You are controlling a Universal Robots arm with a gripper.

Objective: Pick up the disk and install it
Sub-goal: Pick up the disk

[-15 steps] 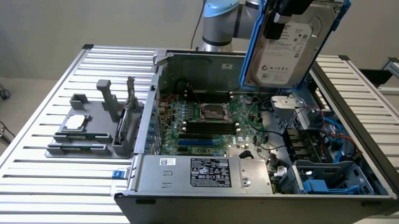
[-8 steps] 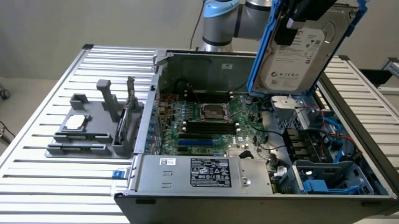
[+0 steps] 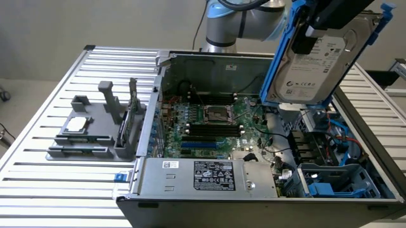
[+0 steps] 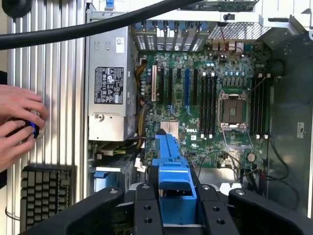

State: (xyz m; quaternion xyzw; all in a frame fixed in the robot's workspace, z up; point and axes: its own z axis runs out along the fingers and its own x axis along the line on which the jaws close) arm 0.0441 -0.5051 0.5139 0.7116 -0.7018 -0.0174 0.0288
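Note:
The disk (image 3: 315, 64), a silver-grey hard drive with a white label in a bright blue carrier, hangs tilted in the air above the right side of the open computer case (image 3: 266, 197). My gripper (image 3: 331, 18) is shut on its upper edge. In the wrist view the blue carrier (image 4: 170, 169) sits clamped between the black fingers (image 4: 146, 213), my gripper (image 4: 178, 213) looking down onto the motherboard (image 4: 210, 103).
A drive cage (image 3: 336, 183) with blue parts sits at the case's near right corner, beside the power supply (image 3: 209, 175). A grey fixture (image 3: 85, 135) with a silver chip and an upright dark card (image 3: 133, 102) stands on the slatted table. A person's hands (image 4: 17, 122) and a keyboard (image 4: 44, 196) lie beside the case.

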